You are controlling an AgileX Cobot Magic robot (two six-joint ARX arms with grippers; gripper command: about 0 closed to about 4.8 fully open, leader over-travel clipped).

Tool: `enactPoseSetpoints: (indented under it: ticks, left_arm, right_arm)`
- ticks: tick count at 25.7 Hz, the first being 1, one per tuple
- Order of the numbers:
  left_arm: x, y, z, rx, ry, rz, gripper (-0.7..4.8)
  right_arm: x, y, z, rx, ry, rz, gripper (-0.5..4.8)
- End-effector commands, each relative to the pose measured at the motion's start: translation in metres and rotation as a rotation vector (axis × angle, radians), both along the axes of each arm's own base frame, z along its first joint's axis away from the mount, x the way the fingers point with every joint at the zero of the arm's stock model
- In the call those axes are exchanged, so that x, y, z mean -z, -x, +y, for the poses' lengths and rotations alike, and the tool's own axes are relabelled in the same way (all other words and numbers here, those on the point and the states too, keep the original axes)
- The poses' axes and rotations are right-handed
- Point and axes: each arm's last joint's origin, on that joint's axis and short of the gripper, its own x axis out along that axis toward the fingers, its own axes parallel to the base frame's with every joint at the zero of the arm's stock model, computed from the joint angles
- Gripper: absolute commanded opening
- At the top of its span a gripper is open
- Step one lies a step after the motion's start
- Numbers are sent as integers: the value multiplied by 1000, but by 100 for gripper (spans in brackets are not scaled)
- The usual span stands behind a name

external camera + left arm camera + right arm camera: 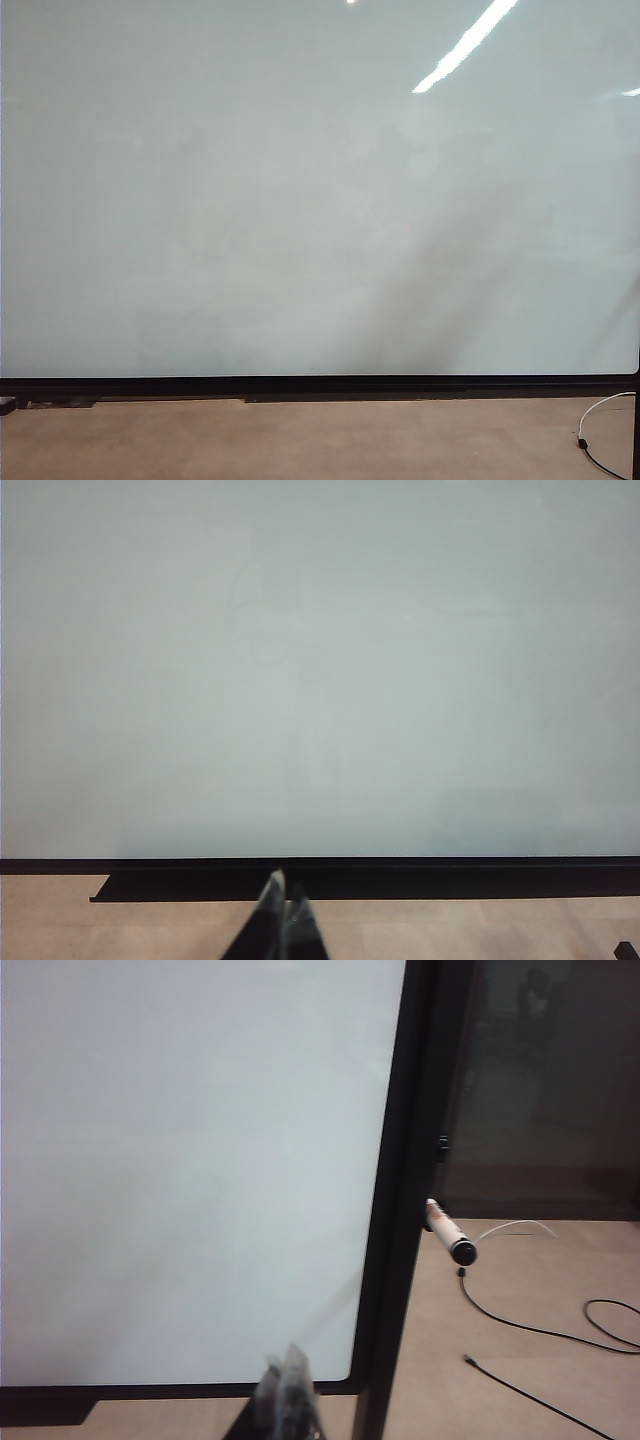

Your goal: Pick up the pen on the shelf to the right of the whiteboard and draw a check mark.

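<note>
The pen (pixel 448 1231) juts out from the black frame post at the whiteboard's (pixel 190 1160) right edge, its dark end toward the camera, at about three o'clock from the board's centre. The board's face is bare in all views. The right gripper (pixel 287 1390), jaws pressed together and empty, sits at seven o'clock from the pen, well apart. The left gripper (pixel 282 912), fingertips touching, holds nothing, below the board's bottom edge. Cables (pixel 560 1335) trail across the floor (pixel 520 1290).
</note>
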Motion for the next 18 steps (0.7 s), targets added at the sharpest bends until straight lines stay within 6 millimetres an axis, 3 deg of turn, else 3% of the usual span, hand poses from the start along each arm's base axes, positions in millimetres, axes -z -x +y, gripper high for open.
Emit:
enactPoseSetpoints:
  ticks: [1,18]
  left_arm:
    - [-2,0,0,0,-4,-15,-4]
    - [-2,0,0,0,-4,-15,-5]
  right_arm:
    - [-4,1,-1,23,-1,-36,-6]
    - [-1,0,0,-10,0,1,-6]
